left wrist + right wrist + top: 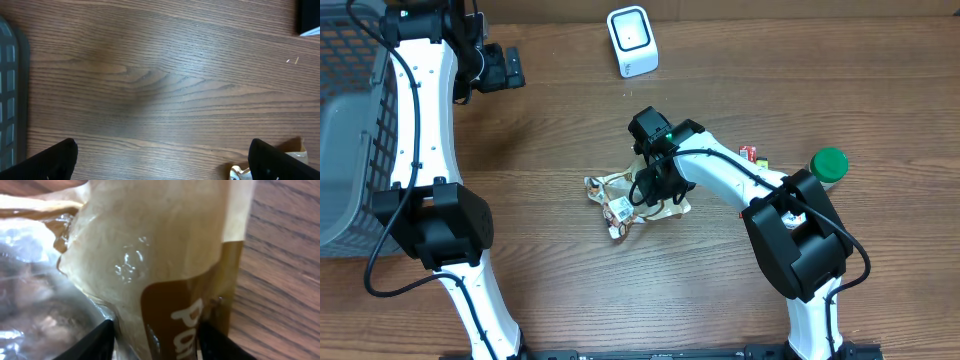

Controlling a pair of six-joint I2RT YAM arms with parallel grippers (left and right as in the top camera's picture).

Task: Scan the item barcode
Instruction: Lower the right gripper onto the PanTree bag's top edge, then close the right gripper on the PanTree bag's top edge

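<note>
The item is a crumpled tan and brown snack bag (615,200) lying mid-table; it fills the right wrist view (150,245), white lettering on a brown stripe. My right gripper (655,185) is down on the bag's right end. Its two black fingers (100,342) are closing around the bag's brown stripe from both sides, but the gripper (157,340) is still half open. The white barcode scanner (632,40) stands at the table's far edge. My left gripper (510,68) hovers far left, open (162,155) over bare wood, with a corner of the bag (295,149) beside its right finger.
A grey mesh basket (350,130) occupies the left edge of the table. A green-capped bottle (828,165) and a small red packet (750,153) sit to the right of the bag, close to my right arm.
</note>
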